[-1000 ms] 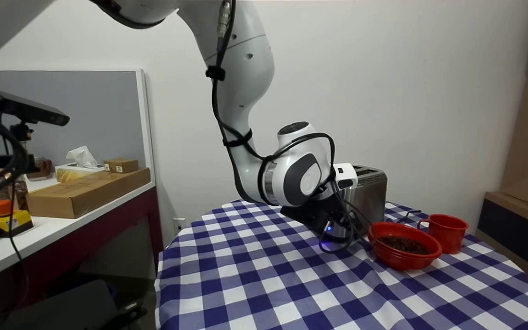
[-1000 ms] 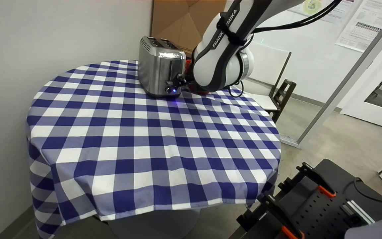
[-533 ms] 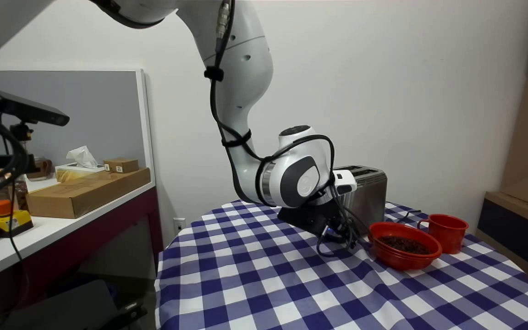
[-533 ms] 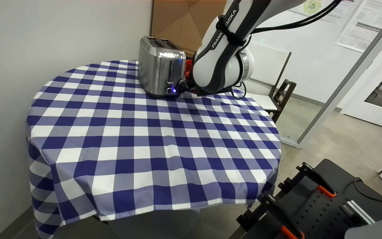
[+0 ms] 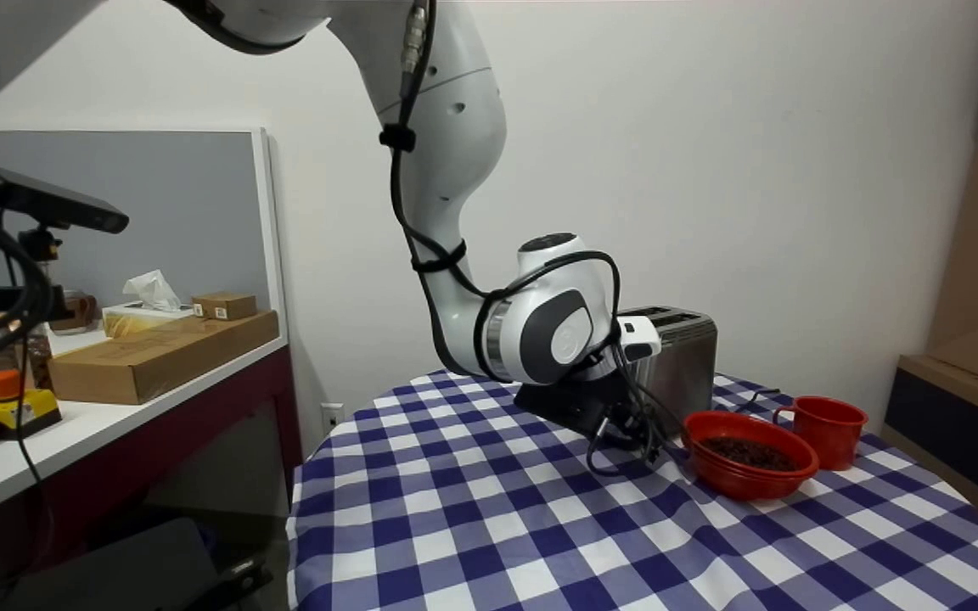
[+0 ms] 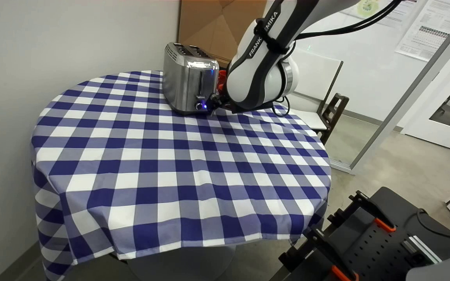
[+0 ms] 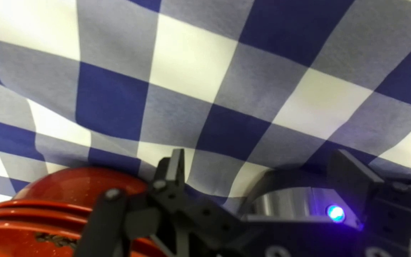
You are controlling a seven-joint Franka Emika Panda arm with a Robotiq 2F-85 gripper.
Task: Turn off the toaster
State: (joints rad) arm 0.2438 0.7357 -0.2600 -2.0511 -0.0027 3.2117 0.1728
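The silver toaster stands on the checked cloth at the far side of the table. In an exterior view the arm partly covers it. A lit blue button shows low on its front panel, beside a dark knob and below the lever. My gripper is right at this panel, low and close to the button; I cannot tell if it touches. In the wrist view my gripper is open and empty, its fingers wide apart. The toaster's base and lit button show between them, beside the right finger.
Stacked red bowls with dark bits inside stand right beside the gripper and toaster; they also show in the wrist view. A red mug stands behind them. Loose black cables hang from the wrist near the cloth. A wall is behind the table.
My gripper has moved slightly down and sideways, still beside the lit button. The blue glint on the gripper in an exterior view has gone. The toaster has not moved.
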